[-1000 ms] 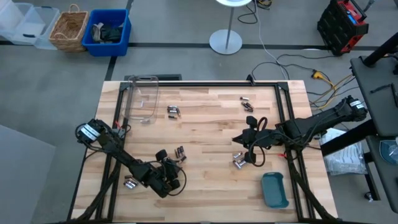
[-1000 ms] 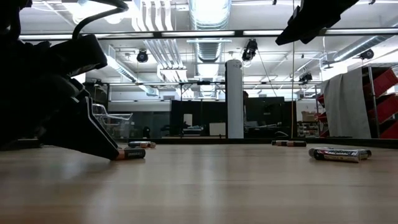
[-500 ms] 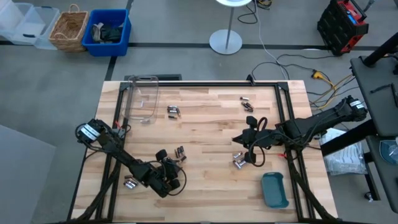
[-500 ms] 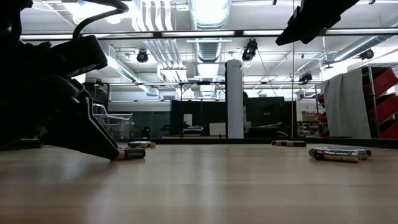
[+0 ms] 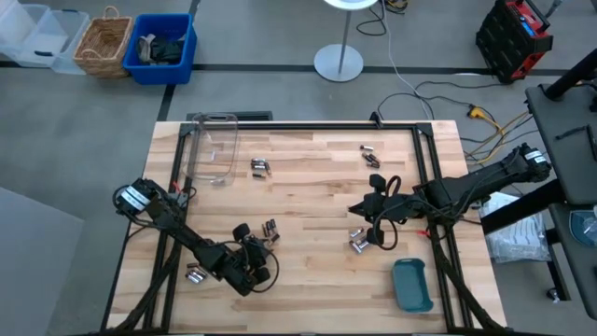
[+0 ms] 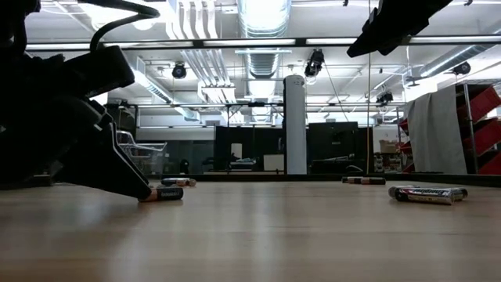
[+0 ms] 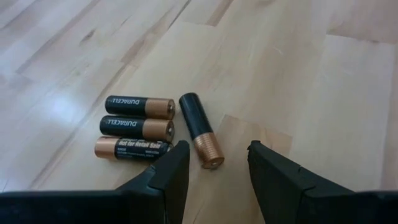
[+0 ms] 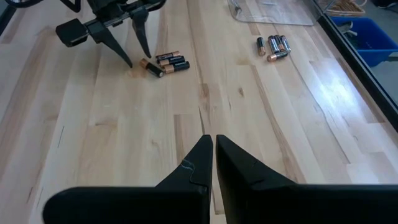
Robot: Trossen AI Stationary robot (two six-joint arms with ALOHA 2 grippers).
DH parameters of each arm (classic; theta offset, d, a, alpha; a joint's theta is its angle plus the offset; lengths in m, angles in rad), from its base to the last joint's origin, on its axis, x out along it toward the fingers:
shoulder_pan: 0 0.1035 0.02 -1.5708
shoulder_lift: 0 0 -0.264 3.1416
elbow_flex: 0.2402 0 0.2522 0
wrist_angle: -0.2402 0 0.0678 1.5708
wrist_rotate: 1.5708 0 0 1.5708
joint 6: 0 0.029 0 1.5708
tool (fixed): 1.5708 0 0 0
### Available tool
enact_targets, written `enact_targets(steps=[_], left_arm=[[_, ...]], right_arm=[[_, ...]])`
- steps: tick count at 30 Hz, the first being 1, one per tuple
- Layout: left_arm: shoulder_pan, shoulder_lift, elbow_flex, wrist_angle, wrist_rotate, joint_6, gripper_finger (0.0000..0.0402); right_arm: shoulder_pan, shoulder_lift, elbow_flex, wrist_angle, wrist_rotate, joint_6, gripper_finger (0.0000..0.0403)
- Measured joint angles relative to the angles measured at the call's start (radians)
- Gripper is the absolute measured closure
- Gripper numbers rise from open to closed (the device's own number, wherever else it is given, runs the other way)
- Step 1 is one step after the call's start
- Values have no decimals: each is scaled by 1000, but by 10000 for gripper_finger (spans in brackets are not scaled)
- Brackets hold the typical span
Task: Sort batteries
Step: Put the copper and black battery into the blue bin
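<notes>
1. Right at the left gripper [image 7: 212, 163], the jaws stand spread with their tips down at the wooden table [image 7: 323, 99], and one Duracell cell [image 7: 200, 129] lies in the gap between them, its coppery end nearest the tips and its black end pointing away.
2. Just outside the same jaws, on one flank, three more Duracell cells [image 7: 135, 127] lie side by side, touching or nearly so; each is black with a copper band, the printed name readable on two.
3. Risk, as I judge it: the finger [image 7: 163, 180] on that flank sits very close to the nearest of the three, so closing could nudge it or drag it along with the target. The target also lies slightly skewed to the gap, so the fingers may catch only its copper end and let the round body roll or pivot out.
4. Farther off, the right gripper [image 8: 213, 144] hangs above bare wood with its jaws pressed together, holding nothing; ahead of it, well apart, the left gripper and its group show across the table.
5. Beyond that, other batteries [image 5: 260, 167] lie near the clear plastic box [image 5: 215, 147], another group [image 5: 370, 155] lies toward the far edge, and a small group [image 5: 356, 239] lies close below the right gripper, with the teal tray [image 5: 411, 285] at the near edge.
6. Sorting looks barely begun: no cell can be made out in the tray.
</notes>
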Motion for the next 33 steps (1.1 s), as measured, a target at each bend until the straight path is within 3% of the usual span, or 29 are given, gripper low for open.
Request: enact_targets(steps=[18,33], left_arm=[[-1,71,-4,89,-38,-20,262],[-2,72,-2,88,-14,-16,390]], right_arm=[[0,0,0,-3,0,0,390],[0,0,0,-7,0,0,390]])
